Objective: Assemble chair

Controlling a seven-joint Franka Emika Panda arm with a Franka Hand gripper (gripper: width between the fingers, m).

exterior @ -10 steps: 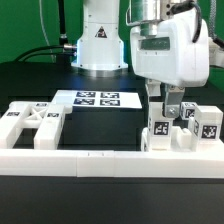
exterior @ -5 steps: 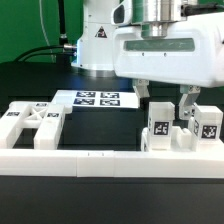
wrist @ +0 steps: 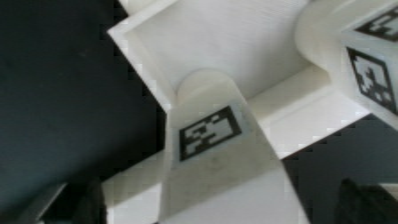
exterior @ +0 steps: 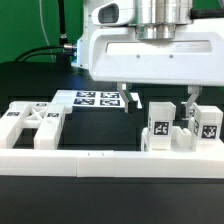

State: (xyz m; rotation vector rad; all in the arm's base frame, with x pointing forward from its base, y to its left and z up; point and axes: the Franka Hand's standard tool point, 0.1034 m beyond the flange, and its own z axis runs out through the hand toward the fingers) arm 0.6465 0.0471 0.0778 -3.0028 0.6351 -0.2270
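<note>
**Exterior and wrist views, chair assembly.** The gripper (exterior: pixel 157 103) hangs low over the black worktop (exterior: pixel 100 128) toward the exterior view's right, its jaws spread wide and holding nothing. One finger (exterior: pixel 124 97) ends above the near right corner of the marker board (exterior: pixel 85 98). The other finger (exterior: pixel 190 102) ends between the tops of two upright chair parts. These parts are the tagged leg block (exterior: pixel 158 128), standing directly below the gap between the jaws, and a second tagged block (exterior: pixel 207 124) near it toward the exterior view's right. Each shows a black-and-white square tag on its near face. The first finger is well clear of both blocks; whether the other finger touches either block cannot be told. A lower white piece (exterior: pixel 184 138) sits between the two blocks. At the exterior view's left, well apart from the blocks, the notched frame piece (exterior: pixel 33 122) lies flat on the worktop and shows triangular openings. All these parts rest just behind the long border rail (exterior: pixel 100 158) at the near edge. The robot base (exterior: pixel 100 45) stands at the far side, behind the marker board. In the wrist view the tagged leg block (wrist: pixel 214 150) fills the middle, its tag toward the camera, with a flat white part (wrist: pixel 214 45) behind it. A further tag (wrist: pixel 374 72) shows at the frame's edge, and which part carries it cannot be told.
</note>
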